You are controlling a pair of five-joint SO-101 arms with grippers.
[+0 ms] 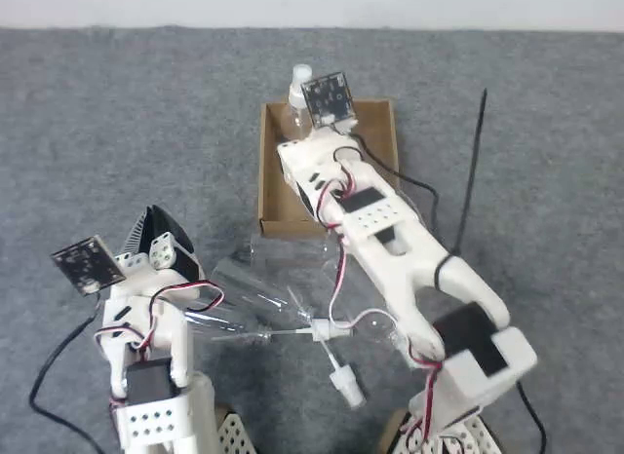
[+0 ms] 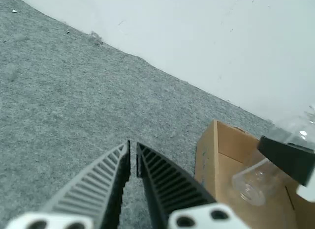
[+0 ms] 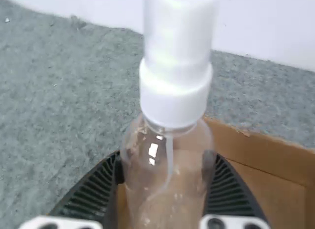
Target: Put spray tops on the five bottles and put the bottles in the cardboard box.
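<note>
My right gripper [image 3: 166, 166] is clamped round a capped bottle [image 3: 170, 140] over the box's [image 1: 378, 123] far corner. If I release here, it may catch the wall and topple out. My left gripper [image 2: 133, 157] is nearly closed and empty.

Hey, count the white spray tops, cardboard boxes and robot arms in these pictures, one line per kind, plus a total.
Spray tops: 3, one on the held bottle, two lying on the table
Cardboard box: 1
Robot arms: 2
Total: 6
</note>
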